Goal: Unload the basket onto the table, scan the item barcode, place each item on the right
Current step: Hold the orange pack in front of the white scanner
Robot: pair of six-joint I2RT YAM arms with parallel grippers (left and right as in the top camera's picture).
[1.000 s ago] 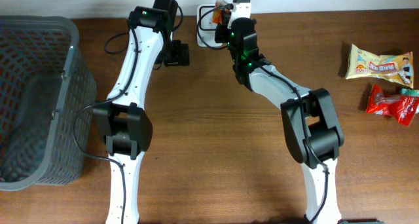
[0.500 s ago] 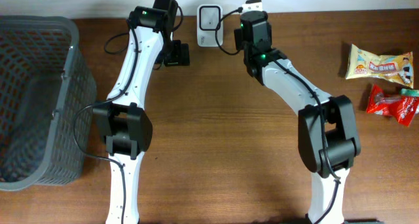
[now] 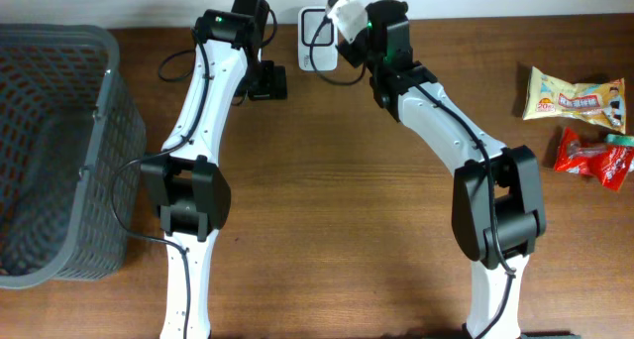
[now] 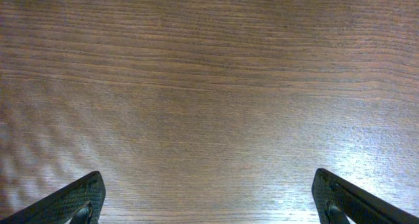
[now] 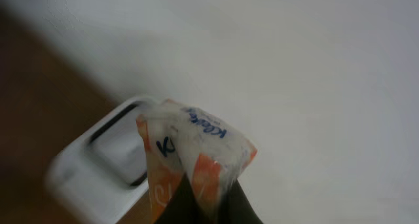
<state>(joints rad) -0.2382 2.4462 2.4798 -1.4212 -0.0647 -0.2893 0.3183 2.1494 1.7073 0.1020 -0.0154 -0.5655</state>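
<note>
1. Right gripper clamped on one white-orange packet, held in the air just beside the one white scanner at the table's far edge.
2. Left gripper: jaws wide apart, holding nothing, over bare table.
3. Two more snacks far right, near each other: one yellow pack, one red pack.
4. One grey basket at the left edge.

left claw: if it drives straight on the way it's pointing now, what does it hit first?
The brown wooden tabletop. The open left claw points at bare wood, with nothing in between in the wrist view. How far off it is, I cannot tell.
</note>
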